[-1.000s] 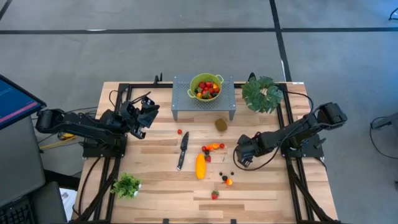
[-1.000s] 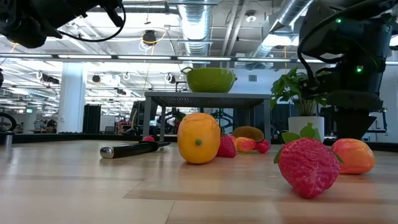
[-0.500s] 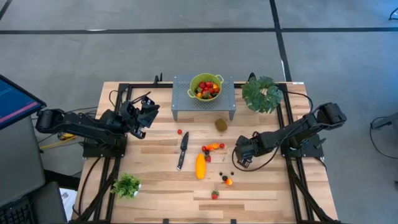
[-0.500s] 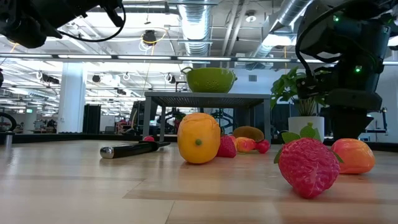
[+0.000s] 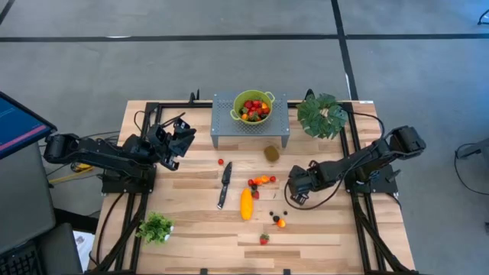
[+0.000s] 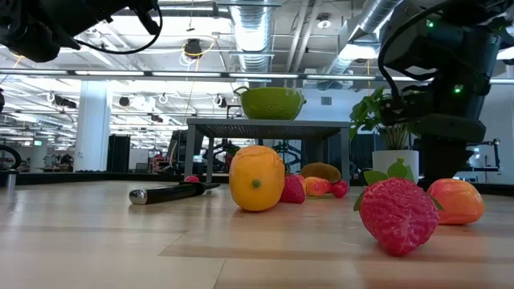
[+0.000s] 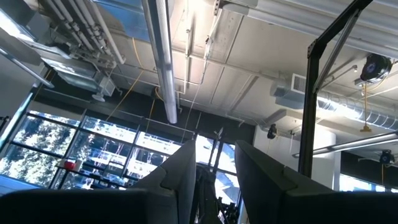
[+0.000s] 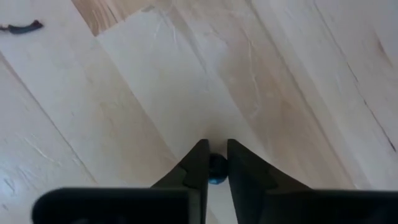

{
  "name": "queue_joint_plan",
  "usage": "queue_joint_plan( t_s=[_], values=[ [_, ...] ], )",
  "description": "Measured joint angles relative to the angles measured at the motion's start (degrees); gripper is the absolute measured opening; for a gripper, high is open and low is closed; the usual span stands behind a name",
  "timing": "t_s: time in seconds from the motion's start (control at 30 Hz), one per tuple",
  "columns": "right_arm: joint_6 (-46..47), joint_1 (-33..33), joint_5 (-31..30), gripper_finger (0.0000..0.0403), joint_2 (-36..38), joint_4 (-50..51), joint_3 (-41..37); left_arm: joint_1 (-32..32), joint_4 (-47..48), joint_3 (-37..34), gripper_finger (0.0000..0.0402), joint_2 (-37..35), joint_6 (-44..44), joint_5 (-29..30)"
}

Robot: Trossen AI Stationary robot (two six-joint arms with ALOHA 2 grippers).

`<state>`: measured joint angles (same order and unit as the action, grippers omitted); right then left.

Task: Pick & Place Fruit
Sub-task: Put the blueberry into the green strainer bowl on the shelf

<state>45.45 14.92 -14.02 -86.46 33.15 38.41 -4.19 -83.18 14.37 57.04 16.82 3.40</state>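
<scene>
My right gripper (image 5: 294, 194) points down at the table right of the fruit and is shut on a small dark ball (image 8: 216, 169). Loose on the wood lie a long yellow-orange fruit (image 5: 246, 204), a brown kiwi (image 5: 271, 153), a strawberry (image 5: 263, 240), an orange ball (image 5: 280, 223), a tiny red ball (image 5: 220, 162) and a red-orange cluster (image 5: 261, 181). A green bowl (image 5: 252, 106) holding more fruit stands on a grey rack. My left gripper (image 7: 214, 171) waits at the table's left, pointing up at the ceiling, open. My right gripper pinches the dark ball (image 8: 216, 168) between its two fingertips (image 8: 199, 163), coming from above and pointing down. Whether the ball rests on the table or hangs just clear of it, I cannot tell.
A black-handled knife (image 5: 224, 183) lies left of the yellow fruit. A large leafy plant (image 5: 322, 114) stands at the far right and a small one (image 5: 156, 227) near the front left. The grey rack (image 5: 221, 130) stands at the far middle. Bare wood stretches along the near edge.
My right gripper has drifted a little toward the table's left. The fruit on the table has stayed where it was.
</scene>
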Motion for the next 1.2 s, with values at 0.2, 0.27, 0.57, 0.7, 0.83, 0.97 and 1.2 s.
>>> queue_joint_plan(
  t_s=[0.2, 0.27, 0.57, 0.7, 0.83, 0.97, 1.2],
  values=[
    [-0.26, -0.09, -0.08, 0.0013, -0.11, -0.23, -0.07, 0.00, 0.00, 0.00, 0.0106, 0.00, 0.00, -0.04],
    [-0.39, -0.09, -0.07, 0.0004, -0.11, -0.27, -0.07, 0.00, 0.00, 0.00, 0.0106, 0.00, 0.00, -0.09],
    [-0.40, -1.84, 0.67, 0.0051, -0.04, 0.11, -0.04, 0.00, 0.00, 0.00, 0.0106, 0.00, 0.00, -0.20],
    [-0.40, -2.40, 1.55, 0.0100, 0.02, 0.58, -0.02, -0.01, 0.00, 0.00, 0.0106, 0.00, -0.01, -0.17],
    [0.29, -2.33, 1.83, 0.0142, 0.04, 1.17, 0.00, 0.00, 0.00, 0.00, 0.0106, 0.00, 0.00, -0.15],
    [2.65, -2.04, 2.42, 0.0170, 0.07, 2.44, 0.07, 0.00, 0.00, 0.00, 0.0106, 0.00, 0.00, -0.11],
    [5.94, 0.30, 4.40, 0.0175, 0.07, 3.71, 0.03, 0.00, 0.00, 0.00, 0.0106, 0.00, 0.00, 0.07]
  ],
)
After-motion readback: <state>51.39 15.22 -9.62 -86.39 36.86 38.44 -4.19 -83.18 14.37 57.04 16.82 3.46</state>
